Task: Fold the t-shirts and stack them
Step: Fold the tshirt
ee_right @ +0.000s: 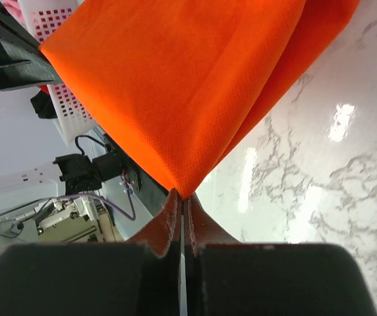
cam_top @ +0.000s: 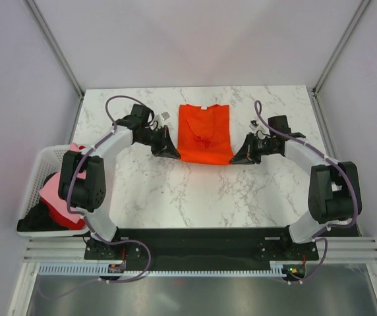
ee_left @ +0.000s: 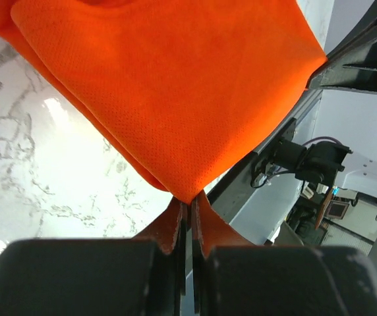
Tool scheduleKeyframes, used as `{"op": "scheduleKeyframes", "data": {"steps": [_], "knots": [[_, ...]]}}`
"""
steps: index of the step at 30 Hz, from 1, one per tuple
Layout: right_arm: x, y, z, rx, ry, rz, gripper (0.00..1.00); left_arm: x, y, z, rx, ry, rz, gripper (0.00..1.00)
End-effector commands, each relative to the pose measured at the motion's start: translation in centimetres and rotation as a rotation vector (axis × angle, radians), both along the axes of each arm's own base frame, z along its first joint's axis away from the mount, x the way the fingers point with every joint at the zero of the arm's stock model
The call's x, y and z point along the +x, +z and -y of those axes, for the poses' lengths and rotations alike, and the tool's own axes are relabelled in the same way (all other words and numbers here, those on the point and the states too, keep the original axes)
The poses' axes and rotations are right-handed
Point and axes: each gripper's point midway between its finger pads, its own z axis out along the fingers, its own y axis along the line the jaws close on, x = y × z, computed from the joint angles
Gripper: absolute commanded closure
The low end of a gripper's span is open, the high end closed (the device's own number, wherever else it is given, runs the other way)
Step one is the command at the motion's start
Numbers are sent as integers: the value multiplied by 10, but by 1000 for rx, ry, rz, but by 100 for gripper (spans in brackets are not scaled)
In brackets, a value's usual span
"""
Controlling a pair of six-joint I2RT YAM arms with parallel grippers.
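Note:
The bright orange t-shirt (cam_top: 205, 131) lies at the back middle of the marble table, folded into a squarish rectangle with its neck at the far end. My left gripper (cam_top: 173, 153) is shut on its near left corner. In the left wrist view the cloth (ee_left: 169, 85) rises from the closed left gripper (ee_left: 190, 201). My right gripper (cam_top: 234, 158) is shut on the near right corner. In the right wrist view the cloth (ee_right: 175, 85) comes out of the closed right gripper (ee_right: 183, 196). Pink (cam_top: 51, 187), red (cam_top: 73, 220) and black (cam_top: 37, 217) t-shirts lie in the basket.
A white lattice basket (cam_top: 40, 164) stands off the table's left edge, also visible in the right wrist view (ee_right: 63, 105). Metal frame posts rise at the back corners. A black base rail (cam_top: 202, 240) runs along the near edge.

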Motion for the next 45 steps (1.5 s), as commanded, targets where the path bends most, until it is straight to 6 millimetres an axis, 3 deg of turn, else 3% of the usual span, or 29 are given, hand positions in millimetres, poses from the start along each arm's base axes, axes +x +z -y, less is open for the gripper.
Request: {"op": "scheduleKeyframes", "data": {"steps": [1, 6, 10, 11, 13, 14, 16, 17, 18, 19, 20, 21, 22, 23, 24, 25, 26, 27, 28, 29, 33, 34, 36, 39, 45], "knots": [[-20, 22, 1, 25, 16, 29, 100, -14, 22, 2, -48, -1, 12, 98], [-32, 24, 4, 12, 24, 56, 100, -18, 24, 1, -43, 0, 32, 98], [-16, 21, 5, 2, 13, 88, 100, -2, 18, 1, -17, 1, 54, 98], [-4, 26, 5, -3, 7, 116, 100, 10, 26, 4, -18, -4, 97, 98], [16, 24, 7, -10, 0, 136, 100, 26, 18, 7, -4, -8, 94, 98], [35, 37, 7, -13, -3, 188, 100, 43, 31, 10, -13, -13, 148, 98], [63, 32, 10, -22, -9, 207, 100, 64, 18, 12, 14, -11, 148, 98], [87, 50, 11, -22, -14, 274, 100, 84, 31, 16, 12, -15, 211, 98], [103, 38, 13, -31, -22, 259, 100, 95, 33, 18, 17, -17, 233, 98], [128, 57, 14, -30, -28, 334, 100, 108, 16, 19, 40, -17, 219, 98], [143, 59, 15, -32, -29, 358, 100, 130, 33, 22, 39, -18, 302, 98], [159, 40, 16, -44, -33, 337, 100, 141, 34, 23, 48, -20, 331, 98], [183, 57, 17, -47, -42, 407, 98, 157, 12, 22, 82, -12, 325, 98], [196, 54, 17, -48, -51, 422, 92, 178, 28, 25, 83, -12, 410, 93], [213, 37, 14, -36, -50, 426, 79, 191, 24, 26, 96, -8, 432, 84], [232, 49, 12, -28, -52, 484, 58, 218, 23, 24, 130, 22, 497, 69], [244, 45, 12, -30, -59, 496, 45, 231, 20, 21, 156, 45, 529, 61], [258, 26, 13, -40, -66, 492, 41, 243, 20, 19, 185, 75, 556, 38], [272, 41, 13, -48, -70, 552, 36, 258, 26, 12, 231, 129, 598, 33], [279, 43, 16, -72, -70, 589, 34, 266, 30, 11, 239, 141, 633, 30], [278, 60, 31, -121, -62, 652, 32, 259, 58, 10, 228, 154, 668, 29], [273, 51, 36, -134, -57, 633, 31, 252, 51, 10, 221, 146, 637, 29], [266, 34, 48, -169, -38, 600, 31, 240, 58, 14, 187, 124, 622, 32], [257, 4, 53, -187, -15, 532, 31, 206, 46, 37, 45, -13, 535, 41], [246, -45, 53, -193, 12, 431, 30, 164, 6, 59, -99, -158, 366, 58]]}}
